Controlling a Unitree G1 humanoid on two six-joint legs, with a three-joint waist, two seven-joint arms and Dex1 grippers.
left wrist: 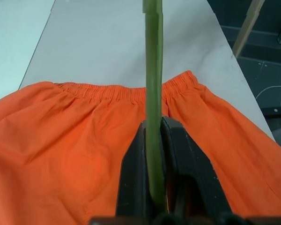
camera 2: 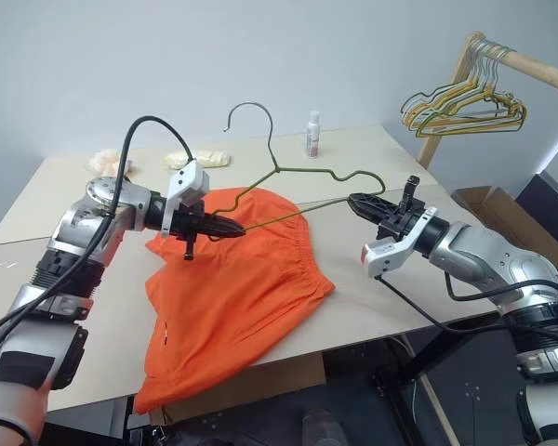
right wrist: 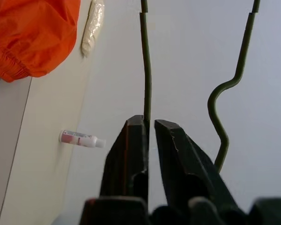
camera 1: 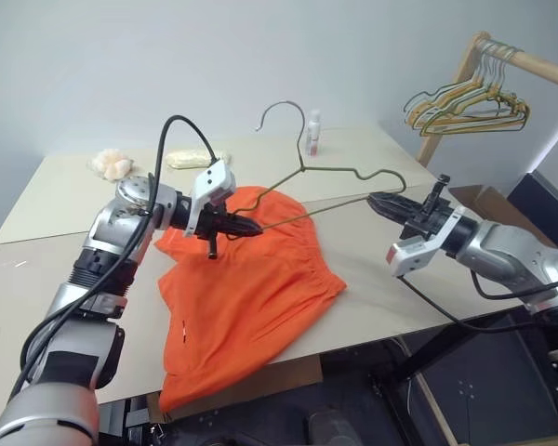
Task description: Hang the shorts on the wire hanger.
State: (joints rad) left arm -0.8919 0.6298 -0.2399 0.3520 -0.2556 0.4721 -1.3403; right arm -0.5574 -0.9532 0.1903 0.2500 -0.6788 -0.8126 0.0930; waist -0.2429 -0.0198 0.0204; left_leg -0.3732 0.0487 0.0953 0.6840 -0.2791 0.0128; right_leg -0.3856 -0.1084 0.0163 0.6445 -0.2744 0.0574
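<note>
The orange shorts (camera 1: pixel 251 288) lie spread on the table (camera 1: pixel 65 269), one leg hanging over its front edge. Above them the wire hanger (left wrist: pixel 153 70) is held up, its hook (camera 1: pixel 284 104) pointing upward. My left gripper (camera 1: pixel 251 226) is shut on the hanger's lower bar at its left corner, well above the body of the shorts. At the hanger's right corner is my right gripper (camera 1: pixel 374 200). Its fingers (right wrist: pixel 126 154) stand slightly apart, with the wire in the narrow gap against one finger.
A small white bottle (camera 1: pixel 313 133) stands at the back of the table. Two pale soft items (camera 1: pixel 112 165) (camera 1: pixel 193 159) lie at the back left. A wooden rack (camera 1: pixel 525 60) with bunched coloured hangers (camera 1: pixel 465 107) stands to the right, beyond the table.
</note>
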